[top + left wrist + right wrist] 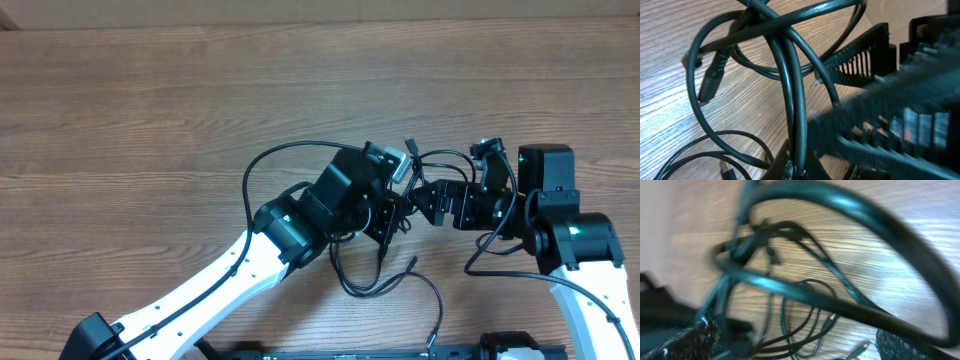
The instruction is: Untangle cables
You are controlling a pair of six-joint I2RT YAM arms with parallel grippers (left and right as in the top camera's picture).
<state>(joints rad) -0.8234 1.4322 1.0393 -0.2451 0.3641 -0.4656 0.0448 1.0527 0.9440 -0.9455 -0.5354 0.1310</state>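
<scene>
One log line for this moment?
left pincer: shut on cables | right pincer: open, close to the tangle | cables: tangled, over table

cables (372, 285): thin black cords, tangled in loops
place: table (150, 120), right of middle, nearer front edge
plug (409, 141): small, points toward far edge
</scene>
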